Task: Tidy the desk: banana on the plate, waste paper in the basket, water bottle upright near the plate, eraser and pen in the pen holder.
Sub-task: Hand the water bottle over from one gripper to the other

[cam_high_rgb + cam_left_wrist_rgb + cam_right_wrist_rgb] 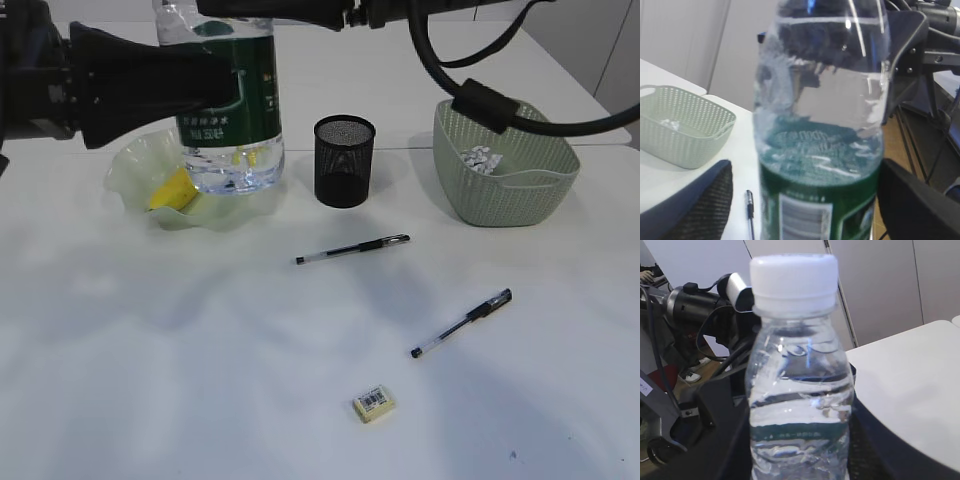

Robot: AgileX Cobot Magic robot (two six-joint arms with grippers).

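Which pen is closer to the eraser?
The lower pen, right of centre on the desk. It lies just above the eraser. The other pen sits further back, by the black holder.

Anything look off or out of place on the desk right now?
Nothing spilled or broken. Still loose on the desk: two pens and the eraser, all outside the pen holder. The water bottle is held upright above the desk, both grippers around it.
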